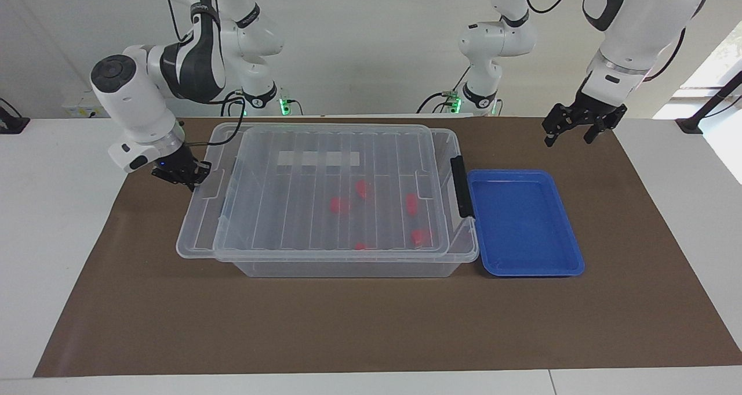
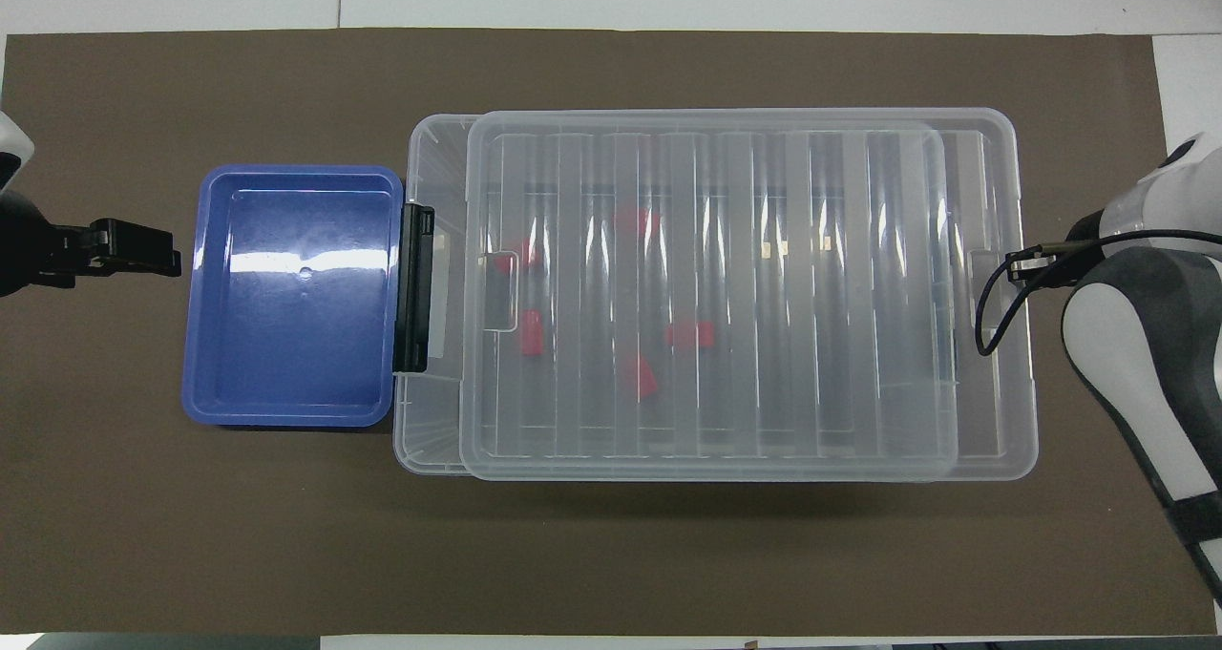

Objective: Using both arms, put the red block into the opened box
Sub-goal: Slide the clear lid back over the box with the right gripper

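Currently:
box [image 1: 348,264]: long axis runs between the arms' ends, latch toward blue tray [image 1: 524,224]
lid [image 1: 324,186]: lengthwise on box, overhanging right-arm end
right claw [image 1: 182,176]: closed on lid edge
left claw [image 1: 571,127]: open, empty, hanging over the bench
red block [image 2: 528,332]: inside, under lid

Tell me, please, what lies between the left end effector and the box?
The blue tray fills most of that stretch, beside the box at its black latch; bare mat separates the tray from the left end effector. The overhead view shows it.

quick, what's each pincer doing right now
left pincer: open, empty, waiting in the air near the blue tray.
right pincer: closed at the lid edge.
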{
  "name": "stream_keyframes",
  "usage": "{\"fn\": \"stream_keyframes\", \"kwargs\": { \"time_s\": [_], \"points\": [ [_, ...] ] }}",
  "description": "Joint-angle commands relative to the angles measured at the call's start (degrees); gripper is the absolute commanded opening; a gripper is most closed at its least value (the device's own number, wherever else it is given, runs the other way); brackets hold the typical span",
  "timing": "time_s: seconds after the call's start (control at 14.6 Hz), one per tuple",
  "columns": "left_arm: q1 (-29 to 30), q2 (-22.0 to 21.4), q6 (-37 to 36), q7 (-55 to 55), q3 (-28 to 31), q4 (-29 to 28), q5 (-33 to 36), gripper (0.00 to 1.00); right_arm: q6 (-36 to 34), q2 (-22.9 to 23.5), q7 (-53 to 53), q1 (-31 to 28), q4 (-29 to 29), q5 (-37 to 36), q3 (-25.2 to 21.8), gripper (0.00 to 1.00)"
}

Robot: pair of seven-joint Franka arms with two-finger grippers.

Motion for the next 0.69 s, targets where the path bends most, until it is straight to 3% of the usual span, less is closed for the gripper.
{"fn": "stream_keyframes", "kwargs": {
  "time_s": [0.0, 0.62],
  "points": [
    [0.8, 0.0, -0.7, 0.5, -0.3, 0.2, 0.2, 1.0, 2.2, -0.7, 1.9, -0.4, -2.6, 0.6, 1.4, 0.0],
    [0.7, 0.0, -0.7, 0.5, -0.3, 0.2, 0.2, 1.0, 2.9, -0.6, 6.7, -0.3, -2.4, 0.6, 4.3, 0.0]
  ]
}}
